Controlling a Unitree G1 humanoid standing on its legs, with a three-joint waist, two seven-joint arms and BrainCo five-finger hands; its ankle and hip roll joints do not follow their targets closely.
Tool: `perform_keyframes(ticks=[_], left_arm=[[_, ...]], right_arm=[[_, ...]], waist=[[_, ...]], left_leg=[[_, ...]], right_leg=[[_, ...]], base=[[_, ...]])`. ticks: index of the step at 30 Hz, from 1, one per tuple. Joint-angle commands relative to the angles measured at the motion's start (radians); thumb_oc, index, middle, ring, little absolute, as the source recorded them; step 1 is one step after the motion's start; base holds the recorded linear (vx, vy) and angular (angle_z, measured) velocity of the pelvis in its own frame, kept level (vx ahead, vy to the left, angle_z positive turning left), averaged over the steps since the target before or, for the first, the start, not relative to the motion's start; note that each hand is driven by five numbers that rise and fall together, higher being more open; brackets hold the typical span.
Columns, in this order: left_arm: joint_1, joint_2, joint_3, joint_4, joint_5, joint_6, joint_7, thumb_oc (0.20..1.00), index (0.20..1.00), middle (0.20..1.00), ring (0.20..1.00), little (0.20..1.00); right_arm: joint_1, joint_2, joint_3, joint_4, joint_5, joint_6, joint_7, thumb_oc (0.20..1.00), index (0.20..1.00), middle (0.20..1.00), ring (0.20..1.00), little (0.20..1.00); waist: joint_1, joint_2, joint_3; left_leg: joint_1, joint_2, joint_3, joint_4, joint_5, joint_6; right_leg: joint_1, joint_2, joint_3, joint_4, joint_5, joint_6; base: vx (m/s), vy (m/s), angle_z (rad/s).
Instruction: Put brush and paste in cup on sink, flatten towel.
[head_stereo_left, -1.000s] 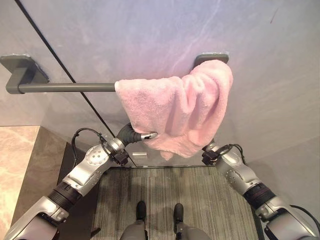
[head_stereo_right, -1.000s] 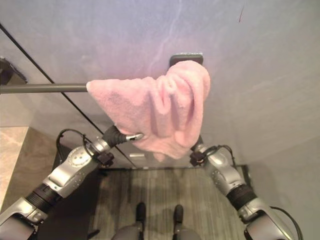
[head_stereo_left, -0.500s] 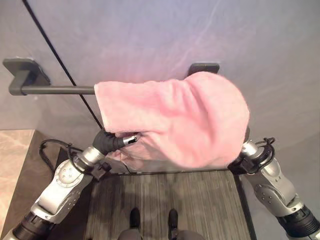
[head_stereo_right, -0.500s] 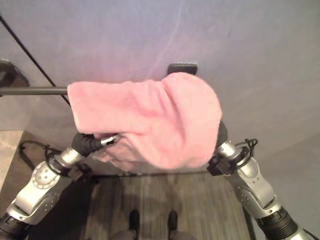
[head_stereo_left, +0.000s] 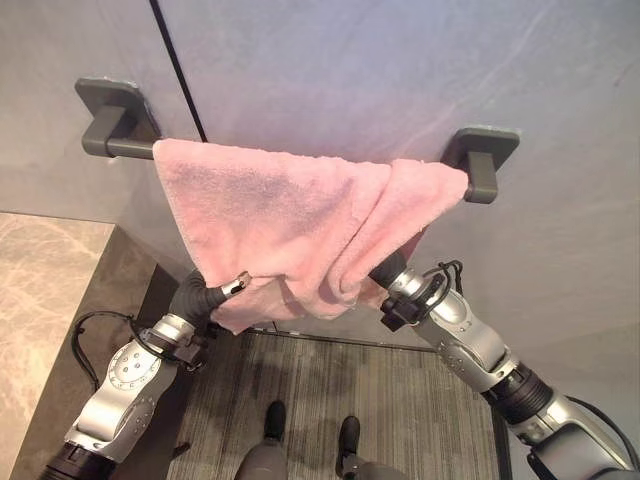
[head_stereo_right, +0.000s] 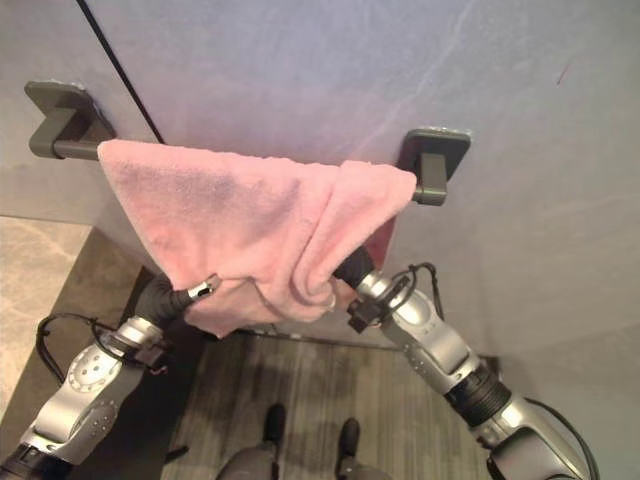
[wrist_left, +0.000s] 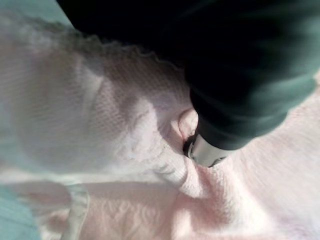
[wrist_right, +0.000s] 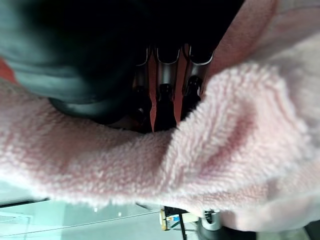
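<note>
— Towel first: where does it hang, operator?

— Your fluffy pink terry towel (head_stereo_left: 290, 220) is draped over the dark grey wall-mounted rail (head_stereo_left: 125, 148), spread from the rail's left bracket at ten o'clock to the right bracket (head_stereo_left: 482, 160) at two o'clock, with folds bunching towards the right end.

— And your left hand?

— You see the left hand (head_stereo_left: 215, 293) at seven o'clock, at the towel's lower left edge; its wrist view shows the thumb (wrist_left: 207, 150) dug into a pinched ridge of cloth.

— Your right hand?

— The right hand (wrist_right: 165, 92) comes up at five o'clock under the hanging fold. Its fingers run into the pile and vanish beneath it, so whether they clasp the cloth you cannot tell.

— Below?

— Grey striped floor mat (head_stereo_left: 400, 400) at six o'clock.
</note>
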Motion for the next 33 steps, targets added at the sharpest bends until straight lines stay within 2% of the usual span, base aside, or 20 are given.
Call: perform_keyframes(ticks=[1,6,10,20,27,33], left_arm=[[-0.065,-0.011,-0.051,0.057,0.113,-0.029,0.022,0.200,0.200,0.200,0.200,0.200],[-0.082,-0.035,-0.044,0.038,0.106,-0.035,0.034,0.200,0.200,0.200,0.200,0.200],[-0.060,-0.047,0.007,-0.023,0.076,-0.052,0.041,0.200,0.200,0.200,0.200,0.200],[0.100,-0.121,0.273,-0.298,-0.009,-0.117,0.075,0.200,0.200,0.200,0.200,0.200],[0.126,-0.116,0.300,-0.295,0.015,-0.123,0.104,0.200,0.200,0.200,0.200,0.200],[0.156,-0.154,0.333,-0.314,-0.012,-0.126,0.112,0.200,0.200,0.200,0.200,0.200]], right_arm=[[-0.026,0.034,0.011,-0.006,-0.028,-0.024,-0.023,0.200,0.200,0.200,0.200,0.200],[-0.022,0.038,0.000,-0.032,-0.032,-0.034,-0.030,0.200,0.200,0.200,0.200,0.200],[-0.003,0.023,-0.038,-0.110,-0.040,-0.059,-0.036,0.200,0.200,0.200,0.200,0.200],[0.072,-0.070,-0.142,-0.393,0.001,-0.114,0.002,0.200,0.200,0.200,0.200,0.200],[0.028,-0.068,-0.101,-0.374,0.008,-0.090,0.004,0.200,0.200,0.200,0.200,0.200],[-0.019,-0.044,-0.081,-0.399,-0.027,-0.095,-0.004,0.200,0.200,0.200,0.200,0.200]], waist=[[0.002,-0.030,-0.018],[-0.001,-0.032,-0.014],[-0.006,-0.031,-0.016],[-0.005,-0.040,-0.025],[0.015,-0.045,-0.022],[0.039,-0.047,-0.016]], left_leg=[[0.006,-0.015,0.021,0.002,0.010,-0.029],[-0.002,-0.016,0.020,0.002,0.012,-0.027],[-0.001,-0.017,0.024,0.002,0.009,-0.026],[0.011,-0.014,0.021,0.002,0.001,-0.030],[0.009,-0.015,0.008,0.002,0.004,-0.033],[0.003,-0.015,-0.005,0.002,0.006,-0.033]], right_leg=[[-0.011,-0.052,0.001,0.013,0.054,0.090],[-0.019,-0.052,0.005,0.013,0.056,0.090],[-0.022,-0.050,0.012,0.013,0.056,0.090],[-0.011,-0.048,0.005,0.014,0.049,0.086],[-0.005,-0.050,-0.012,0.021,0.046,0.083],[-0.003,-0.053,-0.028,0.023,0.043,0.082]], base=[[0.00,0.007,0.09],[0.00,0.005,0.05],[0.00,0.000,0.00],[0.01,0.003,-0.01],[0.00,-0.008,0.04],[0.00,-0.001,0.01]])
